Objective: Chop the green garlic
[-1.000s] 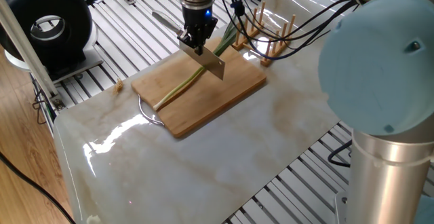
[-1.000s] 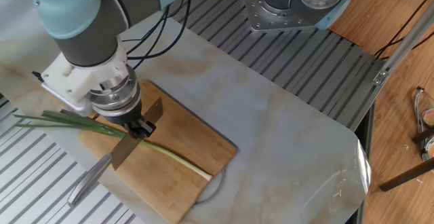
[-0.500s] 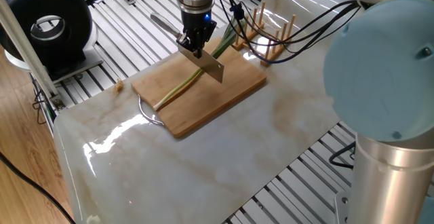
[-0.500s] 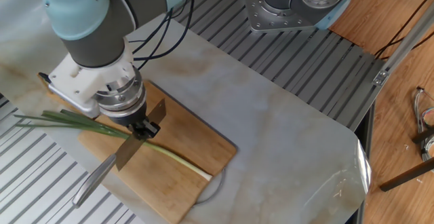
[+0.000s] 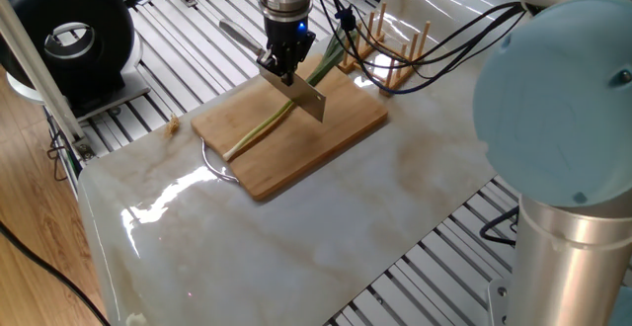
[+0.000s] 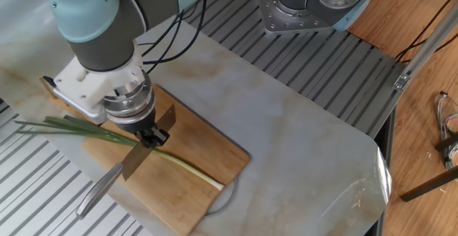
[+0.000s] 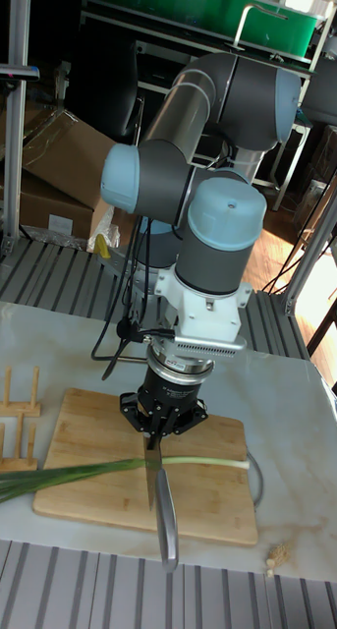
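The green garlic (image 5: pixel 259 124) lies in one long piece across the wooden cutting board (image 5: pixel 331 133). Its pale end points to the board's near left corner and its dark leaves (image 6: pixel 43 126) hang over the far edge. My gripper (image 5: pixel 282 66) is shut on a knife (image 7: pixel 152 474), gripping it by the middle of the blade. The blade stands on edge across the stalk (image 7: pixel 202 461) near its middle, also seen in the other fixed view (image 6: pixel 147 154). Whether the edge touches the stalk I cannot tell.
A wooden peg rack (image 5: pixel 393 57) stands just behind the board. A black round device (image 5: pixel 69 32) sits at the far left on the slatted frame. A small crumb (image 5: pixel 174 122) lies on the marble left of the board. The arm's big blue joint (image 5: pixel 558 79) fills the right side.
The gripper and knife have shifted a little along the stalk over the last second. The garlic has not moved.
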